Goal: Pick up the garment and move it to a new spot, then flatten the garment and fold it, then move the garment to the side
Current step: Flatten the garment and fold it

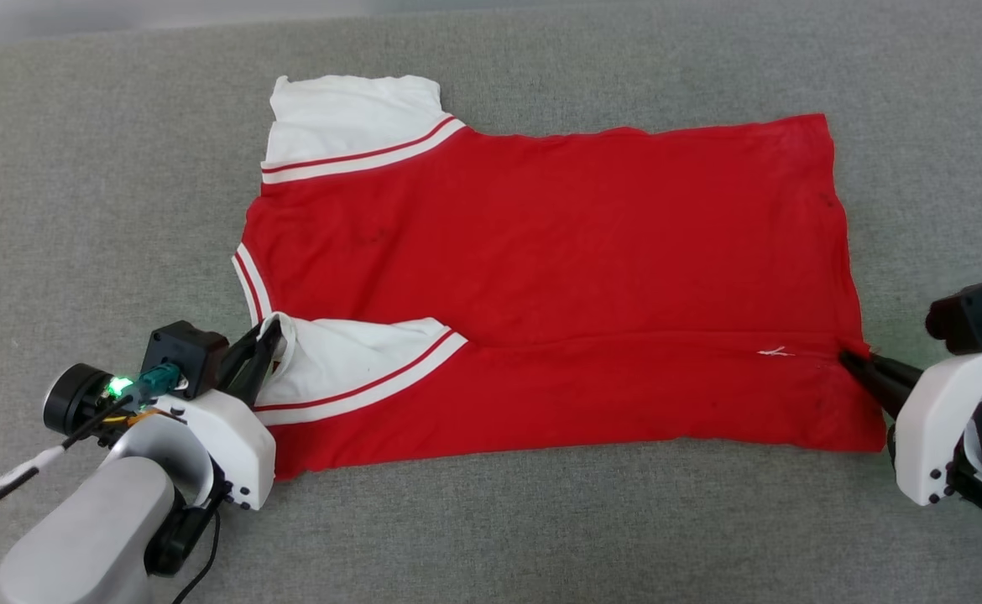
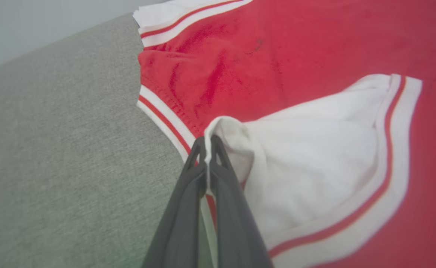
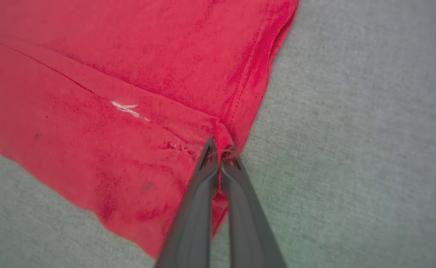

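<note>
Here, at eight o'clock in the head view, the left jaws are pinched together on the white shoulder end of the garment (image 1: 541,252), at its near armhole. The garment lies flat across the middle of the grey worktop (image 1: 491,520), plain red side up, with its near long edge folded over toward twelve o'clock. At four o'clock, the right jaws are clamped on the hem at that flap's edge.

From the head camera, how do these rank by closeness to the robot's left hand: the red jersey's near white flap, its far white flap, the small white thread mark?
1. Near white flap of the red jersey, pinched in the left hand.
2. Far white flap, far left corner.
3. Small white thread mark, by the right hand.
</note>
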